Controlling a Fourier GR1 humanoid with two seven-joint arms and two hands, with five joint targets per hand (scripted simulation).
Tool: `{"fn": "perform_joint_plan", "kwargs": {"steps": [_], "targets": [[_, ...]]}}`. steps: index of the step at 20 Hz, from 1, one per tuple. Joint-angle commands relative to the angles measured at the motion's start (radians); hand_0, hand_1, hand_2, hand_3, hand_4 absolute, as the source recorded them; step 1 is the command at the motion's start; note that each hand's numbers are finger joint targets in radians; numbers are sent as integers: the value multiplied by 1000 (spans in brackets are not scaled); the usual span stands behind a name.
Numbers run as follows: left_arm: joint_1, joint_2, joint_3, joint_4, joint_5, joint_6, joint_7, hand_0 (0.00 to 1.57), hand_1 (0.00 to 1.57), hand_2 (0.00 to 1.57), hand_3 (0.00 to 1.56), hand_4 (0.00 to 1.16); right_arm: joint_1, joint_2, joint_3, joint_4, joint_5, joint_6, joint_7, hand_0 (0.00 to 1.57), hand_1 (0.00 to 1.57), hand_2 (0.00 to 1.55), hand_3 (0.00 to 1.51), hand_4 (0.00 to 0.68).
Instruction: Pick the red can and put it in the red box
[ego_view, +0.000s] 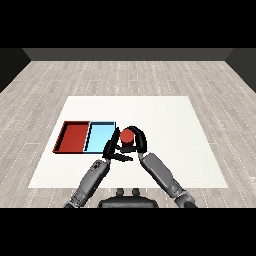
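Observation:
The red can (127, 135) stands upright just right of the light blue tray (100, 135), held above or on the white table. My right hand (139, 140) curls round it from the right and behind. The left hand (111, 149) sits close on the can's left and front, fingers stretched toward it below the can. The red tray (74, 136) lies at the left, side by side with the blue one, with nothing in it.
The white table (165, 120) spreads wide to the right and behind the trays. A grey wooden floor surrounds it.

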Motion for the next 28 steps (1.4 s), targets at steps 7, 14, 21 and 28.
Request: {"fn": "perform_joint_plan", "kwargs": {"steps": [7,14,21,28], "targets": [[-126,0,-8,174,97,-4,-85,0,0,0,0,0,-28,8,-3,42,-48,39,-25,1486,1486,1443,1377,615],[-22,8,-54,6,51,21,-20,0,0,0,0,0,-154,8,160,110,-156,-122,-53,1482,1482,1455,1372,632],[-24,0,-64,6,-7,264,45,608,608,631,0,605,-128,8,150,59,-142,-94,-20,1474,1474,1450,1367,629],[-133,1,-46,64,29,310,134,1510,1510,1471,1387,878,-153,8,214,123,-232,-144,-88,1549,1549,1468,1384,614]]}}
